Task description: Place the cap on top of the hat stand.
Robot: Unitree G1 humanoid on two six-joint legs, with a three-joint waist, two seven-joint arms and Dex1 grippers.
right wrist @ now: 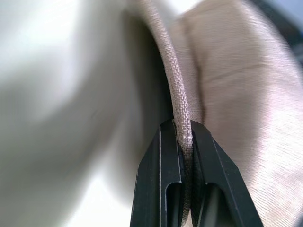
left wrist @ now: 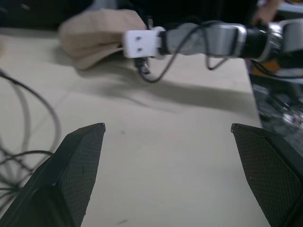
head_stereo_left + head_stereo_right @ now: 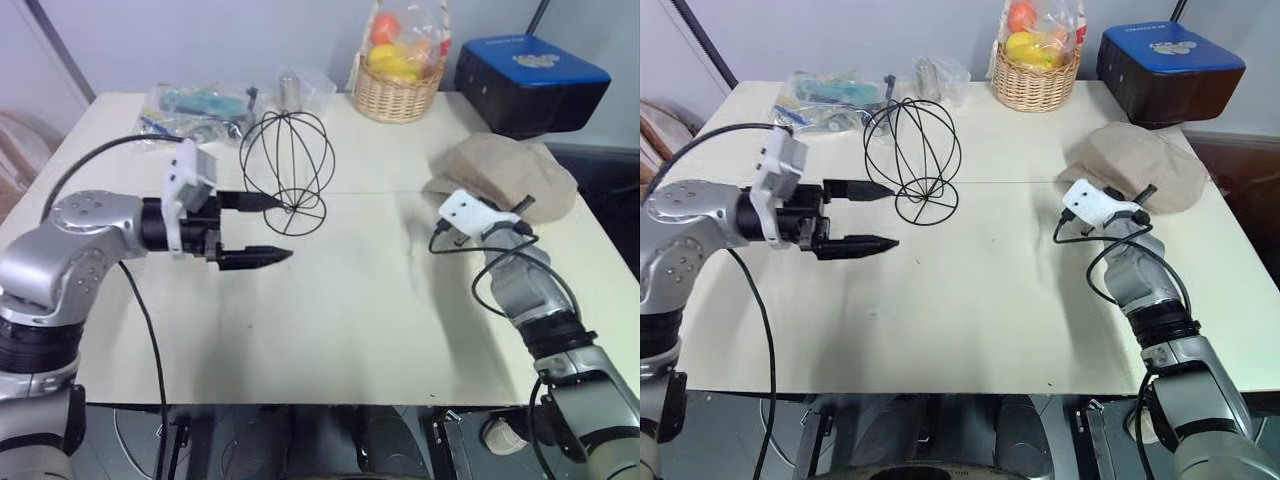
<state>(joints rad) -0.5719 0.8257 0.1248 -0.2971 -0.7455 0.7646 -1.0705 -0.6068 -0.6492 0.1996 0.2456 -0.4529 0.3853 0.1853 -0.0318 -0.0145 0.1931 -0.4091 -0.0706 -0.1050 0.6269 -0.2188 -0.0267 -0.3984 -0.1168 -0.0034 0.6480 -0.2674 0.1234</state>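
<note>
- At worktop's right side: right gripper (image 1: pixel 184 135) fingers pinching the cap (image 3: pixel 505 175) by its edge; grasp step.
- Left gripper (image 3: pixel 268 228) fingers spread, beside the hat stand (image 3: pixel 288 172).
- Next: lift, carry across, lower over the stand.

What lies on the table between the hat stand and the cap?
Nothing: in the left eye view the stretch of table between the hat stand and the cap is bare. The right gripper reaches the cap from the near side.

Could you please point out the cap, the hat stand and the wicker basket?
cap (image 3: pixel 1145 162), right eye view, crown fabric.
hat stand (image 3: pixel 288 130), left eye view, upper wire of sphere.
wicker basket (image 3: pixel 396 101), left eye view, woven front wall.
</note>
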